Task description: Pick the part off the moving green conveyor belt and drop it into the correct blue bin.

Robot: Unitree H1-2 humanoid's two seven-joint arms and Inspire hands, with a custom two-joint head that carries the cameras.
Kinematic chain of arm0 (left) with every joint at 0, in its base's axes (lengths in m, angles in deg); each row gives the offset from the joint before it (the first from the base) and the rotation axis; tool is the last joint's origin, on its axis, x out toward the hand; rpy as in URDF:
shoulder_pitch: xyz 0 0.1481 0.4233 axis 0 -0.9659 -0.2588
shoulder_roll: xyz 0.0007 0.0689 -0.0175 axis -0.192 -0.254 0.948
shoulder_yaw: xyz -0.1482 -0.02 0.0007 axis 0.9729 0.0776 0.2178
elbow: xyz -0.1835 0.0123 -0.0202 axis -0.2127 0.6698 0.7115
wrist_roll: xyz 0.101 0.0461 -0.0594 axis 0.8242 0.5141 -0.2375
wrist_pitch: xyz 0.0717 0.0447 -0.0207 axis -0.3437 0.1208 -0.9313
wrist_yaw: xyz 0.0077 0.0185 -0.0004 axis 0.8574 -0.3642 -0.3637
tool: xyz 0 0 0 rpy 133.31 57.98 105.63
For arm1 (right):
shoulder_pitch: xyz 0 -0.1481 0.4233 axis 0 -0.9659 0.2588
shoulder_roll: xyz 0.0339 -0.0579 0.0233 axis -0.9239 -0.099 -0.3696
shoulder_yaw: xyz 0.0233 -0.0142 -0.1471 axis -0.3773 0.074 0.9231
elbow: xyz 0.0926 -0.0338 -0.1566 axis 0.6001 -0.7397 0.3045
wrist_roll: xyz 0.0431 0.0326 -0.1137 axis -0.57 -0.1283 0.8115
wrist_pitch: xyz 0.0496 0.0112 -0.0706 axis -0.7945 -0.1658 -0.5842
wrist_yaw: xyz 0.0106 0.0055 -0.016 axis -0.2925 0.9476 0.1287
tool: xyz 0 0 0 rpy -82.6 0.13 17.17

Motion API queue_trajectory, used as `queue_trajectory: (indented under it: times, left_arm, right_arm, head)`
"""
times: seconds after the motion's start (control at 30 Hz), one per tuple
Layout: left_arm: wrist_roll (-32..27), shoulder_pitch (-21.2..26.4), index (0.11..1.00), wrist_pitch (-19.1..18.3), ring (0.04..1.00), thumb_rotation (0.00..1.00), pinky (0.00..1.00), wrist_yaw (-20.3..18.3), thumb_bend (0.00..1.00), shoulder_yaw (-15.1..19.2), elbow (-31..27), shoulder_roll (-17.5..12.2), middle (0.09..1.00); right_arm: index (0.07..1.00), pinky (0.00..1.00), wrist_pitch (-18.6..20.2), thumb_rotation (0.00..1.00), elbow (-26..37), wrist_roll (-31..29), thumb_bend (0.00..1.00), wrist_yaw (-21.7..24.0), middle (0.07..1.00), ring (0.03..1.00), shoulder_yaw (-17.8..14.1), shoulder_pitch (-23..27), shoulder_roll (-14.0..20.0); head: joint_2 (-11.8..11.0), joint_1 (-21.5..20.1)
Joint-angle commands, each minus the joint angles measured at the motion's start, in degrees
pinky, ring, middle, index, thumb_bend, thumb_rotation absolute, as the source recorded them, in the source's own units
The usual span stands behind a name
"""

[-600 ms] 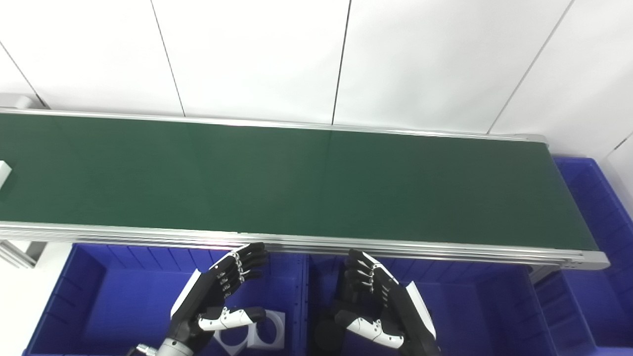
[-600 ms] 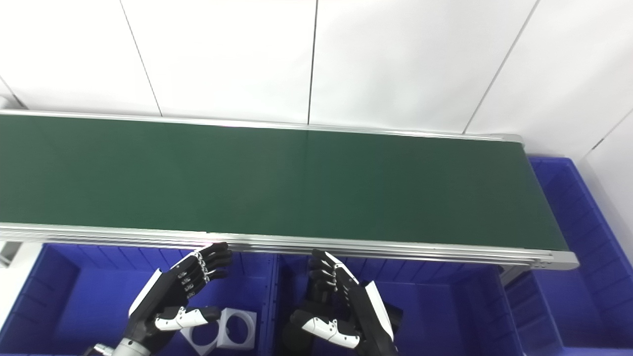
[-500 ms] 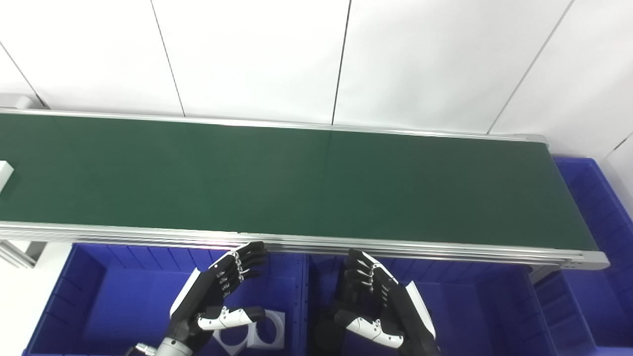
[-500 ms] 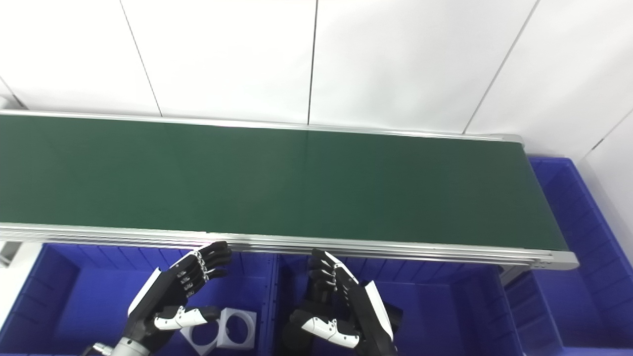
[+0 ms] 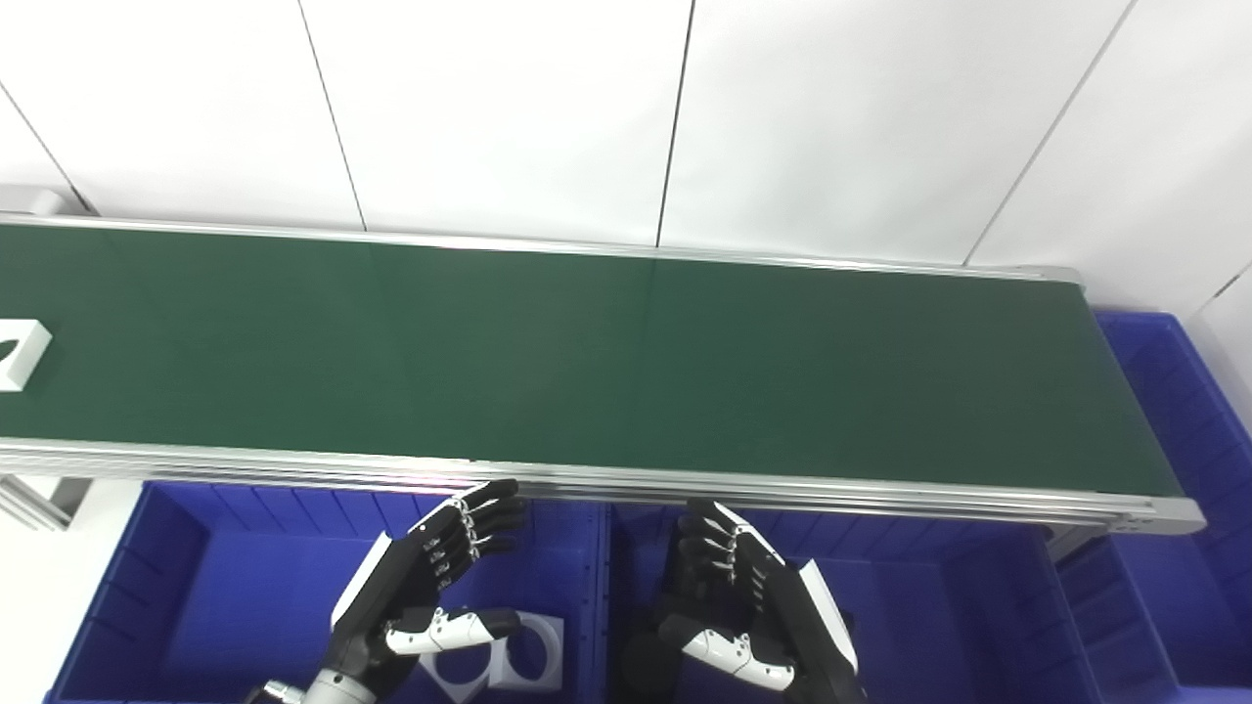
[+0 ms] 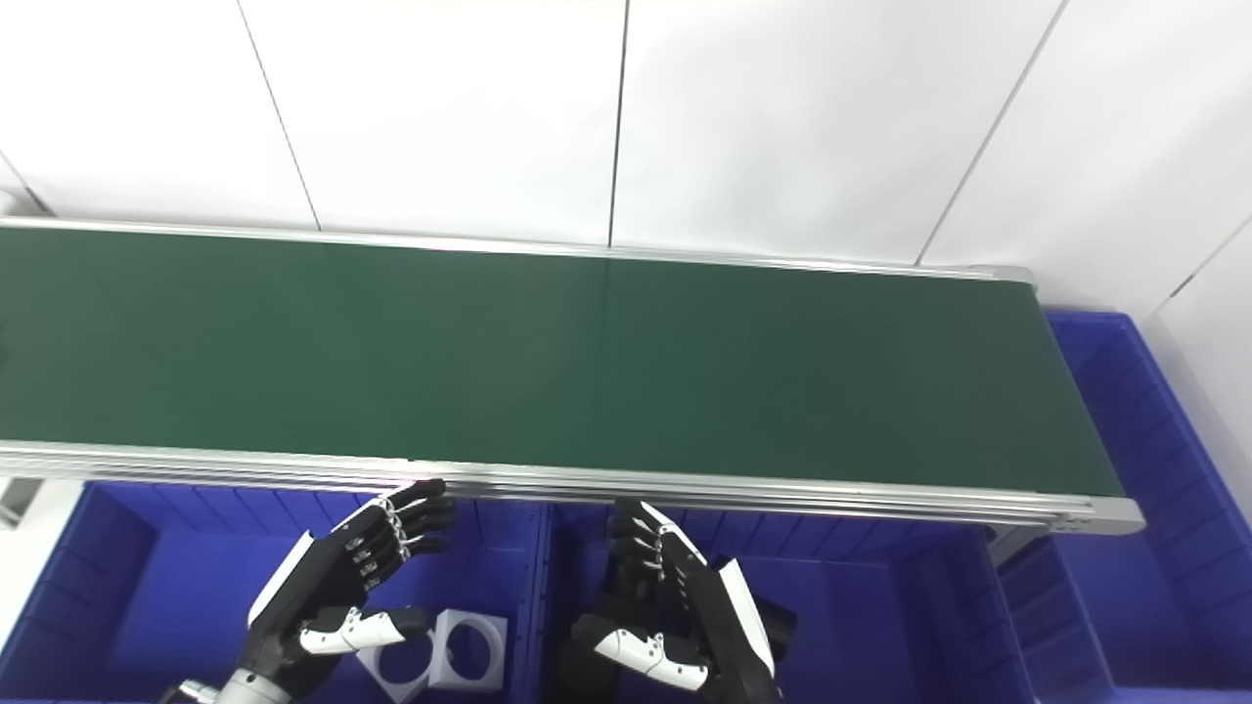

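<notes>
Below the near rail of the green belt (image 5: pixel 626 362), both hands hover over the blue bins with palms turned toward each other. At the lower left, the left hand (image 5: pixel 416 596) is held empty, its fingers (image 5: pixel 469 518) spread and reaching up toward the rail, the thumb stuck out sideways over two white blocks with round holes (image 5: pixel 509 657) lying in the left bin (image 5: pixel 196 606). At the lower right of it, the right hand (image 5: pixel 753 606) is likewise empty, fingers apart and slightly curled, above the middle bin (image 5: pixel 939 606). A third bin (image 5: pixel 1174 411) sits past the belt's right end. At the belt's far left edge lies the white part (image 5: pixel 22 354), visible only in the left eye view (its left portion is cut off by the picture's edge). Compared with half a second ago, more of the part has come into sight, carried further along the belt, while both hands have dropped very slightly and kept their spread pose.
</notes>
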Motion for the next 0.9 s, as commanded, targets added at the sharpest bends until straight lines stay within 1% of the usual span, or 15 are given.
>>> queue_trajectory:
  times: [0.0,0.13,0.3,0.33,0.43,0.47,0.5,0.53,0.57,0.6,0.63,0.67,0.77,0.8,0.87]
  left_arm:
    - [-0.54,0.53,0.822,1.67,0.8,0.3,0.76,-0.33,1.0,-0.05,-0.65,-0.04,0.802]
    - [-0.35,0.76,0.825,2.43,0.798,0.31,0.76,-0.36,1.0,-0.03,0.24,-0.04,0.802]
    - [-0.46,1.06,0.827,3.13,0.793,0.32,0.76,-0.55,1.0,-0.04,1.15,-0.06,0.802]
    - [-0.58,1.02,0.827,3.1,0.793,0.32,0.76,-0.59,1.0,-0.03,1.18,-0.05,0.802]
    - [-0.67,0.95,0.828,3.24,0.798,0.31,0.76,-0.66,1.0,0.0,1.4,-0.1,0.807]
    - [-0.75,0.98,0.829,3.31,0.798,0.31,0.76,-0.71,1.0,0.02,1.67,-0.09,0.808]
    - [-0.81,1.01,0.828,3.36,0.802,0.31,0.77,-0.74,1.0,0.04,1.89,-0.08,0.808]
    - [-0.67,1.03,0.828,3.49,0.804,0.31,0.77,-0.68,1.0,0.0,2.21,0.01,0.808]
    - [-0.55,1.05,0.825,3.61,0.806,0.31,0.78,-0.64,1.0,-0.02,2.43,0.08,0.804]
    - [-0.46,1.05,0.823,3.8,0.808,0.31,0.78,-0.61,1.0,-0.07,2.68,0.19,0.802]
    - [-0.38,1.06,0.82,3.97,0.806,0.31,0.78,-0.59,1.0,-0.14,2.89,0.31,0.799]
    - [-0.39,1.08,0.82,4.25,0.806,0.31,0.78,-0.64,1.0,-0.23,3.19,0.44,0.799]
    - [0.01,1.16,0.819,5.31,0.806,0.3,0.77,-0.6,1.0,-0.57,4.26,0.76,0.805]
    - [0.29,1.25,0.819,5.84,0.805,0.3,0.77,-0.53,1.0,-0.71,4.83,0.86,0.806]
    - [0.79,1.43,0.82,6.85,0.808,0.31,0.77,-0.4,1.0,-0.93,5.97,1.03,0.81]
  right_arm:
    - [0.865,0.71,-2.06,0.44,0.61,-0.53,0.72,-0.23,0.829,0.789,-0.17,0.58,-0.38]
    - [0.865,0.71,-1.62,0.43,0.63,-0.57,0.73,-0.19,0.828,0.79,-0.18,0.6,-0.43]
    - [0.865,0.72,-2.22,0.43,-0.11,-0.45,0.72,-0.29,0.83,0.792,-0.2,0.8,-0.38]
    - [0.865,0.72,-2.4,0.43,-0.28,-0.39,0.72,-0.34,0.83,0.792,-0.19,0.8,-0.39]
    - [0.866,0.71,-2.59,0.42,-0.57,-0.28,0.72,-0.44,0.83,0.791,-0.13,0.75,-0.46]
    - [0.867,0.71,-2.75,0.42,-0.75,-0.21,0.72,-0.49,0.83,0.791,-0.13,0.75,-0.47]
    - [0.868,0.71,-2.88,0.43,-0.91,-0.16,0.72,-0.53,0.829,0.79,-0.13,0.76,-0.47]
    - [0.868,0.71,-3.15,0.43,-1.15,0.05,0.72,-0.63,0.829,0.79,-0.16,0.8,-0.37]
    - [0.868,0.71,-3.34,0.44,-1.32,0.19,0.72,-0.7,0.828,0.786,-0.17,0.83,-0.28]
    - [0.867,0.7,-3.42,0.44,-1.49,0.26,0.72,-0.74,0.828,0.784,-0.21,0.85,-0.18]
    - [0.869,0.7,-3.54,0.43,-1.63,0.19,0.71,-0.72,0.829,0.785,-0.24,0.86,-0.06]
    - [0.869,0.7,-3.7,0.43,-1.8,0.08,0.71,-0.73,0.829,0.785,-0.3,0.87,0.05]
    - [0.871,0.71,-4.96,0.4,-2.52,-0.56,0.69,-0.6,0.831,0.789,-0.48,0.94,0.48]
    - [0.872,0.71,-5.28,0.39,-2.72,-0.71,0.68,-0.57,0.832,0.789,-0.56,0.93,0.6]
    - [0.875,0.71,-5.89,0.39,-3.19,-1.03,0.67,-0.51,0.836,0.792,-0.69,0.98,0.86]
  head:
    - [0.08,0.06]
    - [-0.25,0.55]
    - [-0.8,1.16]
    - [-1.4,1.83]
    - [-1.86,2.53]
    - [-2.51,3.97]
    - [-2.63,4.26]
    - [-3.29,6.12]
    - [-3.29,6.12]
    - [-4.14,8.14]
    - [-4.29,8.45]
    - [-5.16,10.3]
    - [-6.24,12.3]
    - [-7.2,13.86]
    - [-8.2,15.34]
